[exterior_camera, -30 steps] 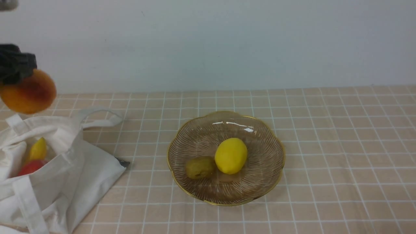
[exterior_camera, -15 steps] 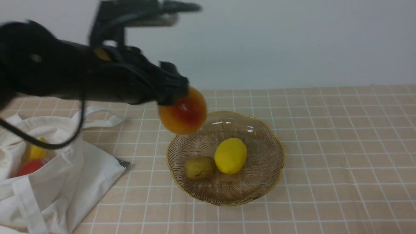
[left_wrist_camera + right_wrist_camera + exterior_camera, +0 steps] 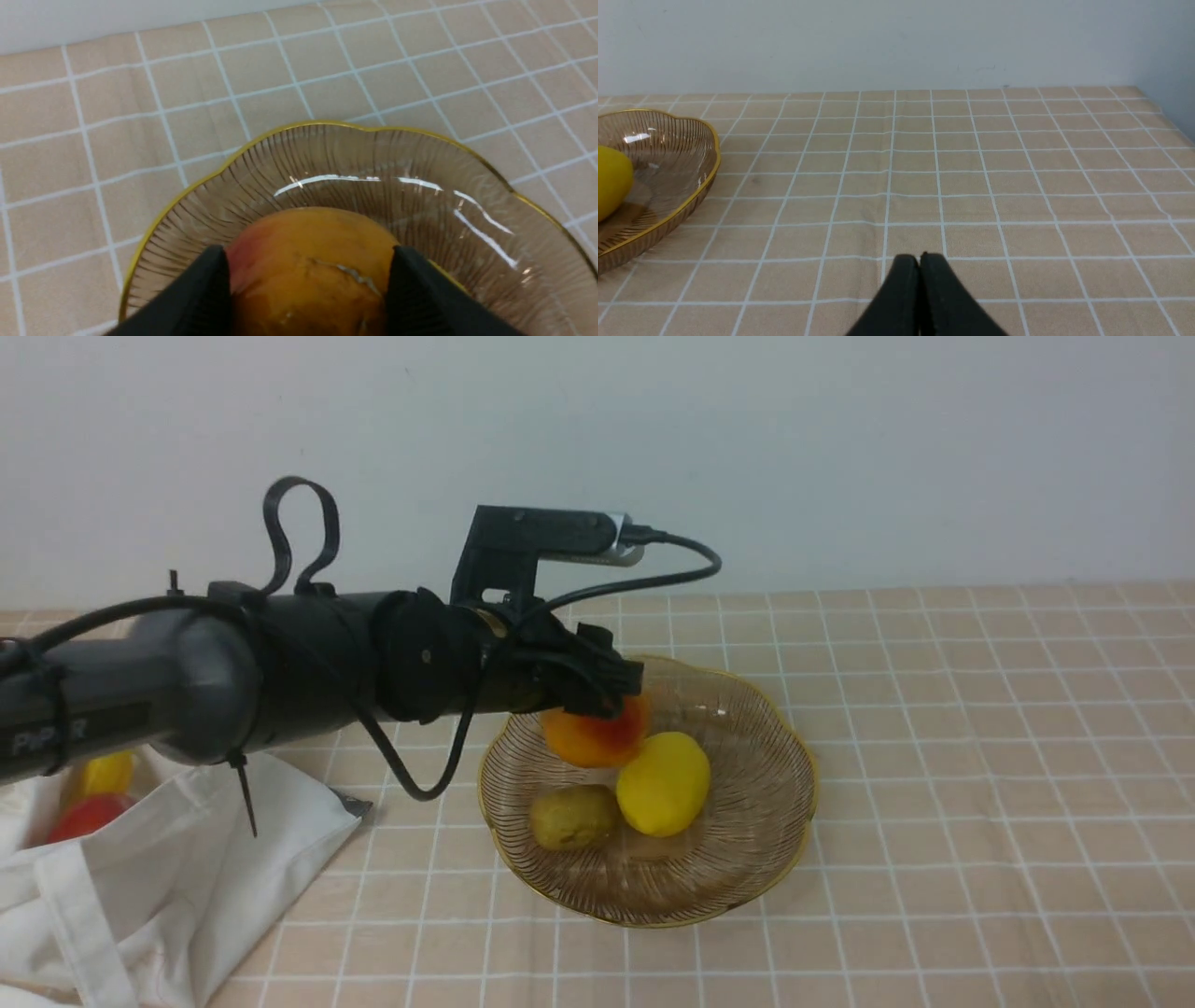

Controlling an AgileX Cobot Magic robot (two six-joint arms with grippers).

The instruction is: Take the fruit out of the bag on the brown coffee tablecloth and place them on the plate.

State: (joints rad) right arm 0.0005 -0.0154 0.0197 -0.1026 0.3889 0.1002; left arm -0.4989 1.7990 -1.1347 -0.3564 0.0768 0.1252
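The black left hand [image 3: 607,695] grips an orange-red and yellow glossy fruit [image 3: 590,739] over the amber glass plate with scalloped gold rim [image 3: 747,887]. The plate holds a yellow oval fruit [image 3: 663,784] and a dull green-brown fruit [image 3: 572,817]. The white cloth bag [image 3: 187,868], at left, contains a yellow pointed fruit [image 3: 101,775] and a red round fruit [image 3: 84,817].

Pale lettering "PiP R" on the left arm [image 3: 187,686], one letter hidden

The left arm [image 3: 233,686] stretches from above the bag [image 3: 187,877] to the plate [image 3: 810,784], blocking the table's left side at that height. Over the plate, the pear [image 3: 590,735] clamped in the left tool [image 3: 308,254] hangs just behind the yellow fruit [image 3: 664,783], with a brownish-green fruit [image 3: 573,817] beside it. The plate's right and near parts are bare. Right of the plate, the tablecloth [image 3: 980,803] offers unobstructed passage.
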